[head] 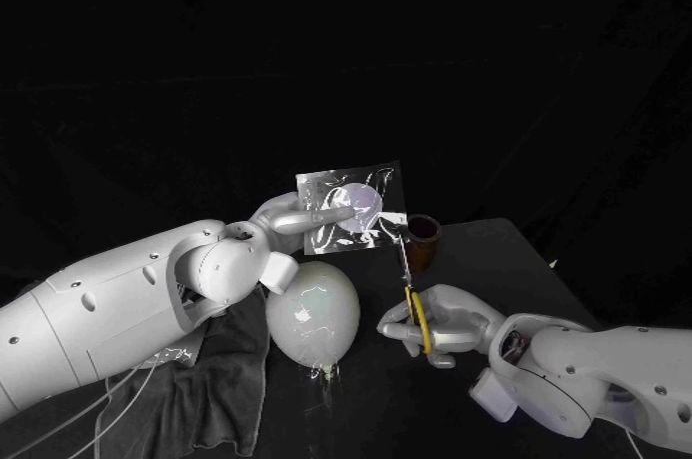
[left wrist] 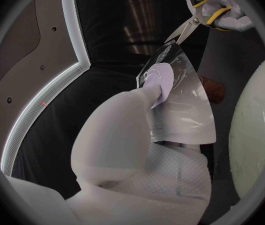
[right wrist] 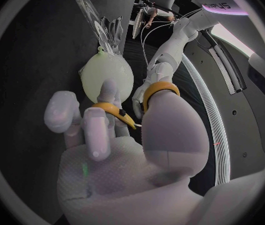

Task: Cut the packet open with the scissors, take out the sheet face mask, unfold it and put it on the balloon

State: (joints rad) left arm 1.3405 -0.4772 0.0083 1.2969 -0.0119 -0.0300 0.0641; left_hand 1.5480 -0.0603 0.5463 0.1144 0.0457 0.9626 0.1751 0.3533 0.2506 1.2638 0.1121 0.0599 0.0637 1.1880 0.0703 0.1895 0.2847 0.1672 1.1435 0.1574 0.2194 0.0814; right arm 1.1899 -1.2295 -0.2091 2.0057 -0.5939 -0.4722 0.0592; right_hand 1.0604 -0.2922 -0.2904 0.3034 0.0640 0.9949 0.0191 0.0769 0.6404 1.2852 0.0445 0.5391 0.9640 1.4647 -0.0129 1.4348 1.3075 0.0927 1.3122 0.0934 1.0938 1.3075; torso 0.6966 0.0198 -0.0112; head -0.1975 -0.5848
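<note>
Clear, glossy square packet [head: 351, 207] with a pale sheet inside, raised above the black table [head: 498, 251] and pinched at one side by the fingers of the silver left hand [head: 296, 217]. At its right edge, blade tips of yellow-handled metal scissors [head: 413, 294], pointing upward, handles clasped in the silver right hand [head: 440, 324]. Below the packet, pale whitish balloon [head: 312, 311] lying on the table beside a crumpled dark grey cloth [head: 216, 379]. Just behind the scissors, small brown cylindrical container [head: 423, 241].
</note>
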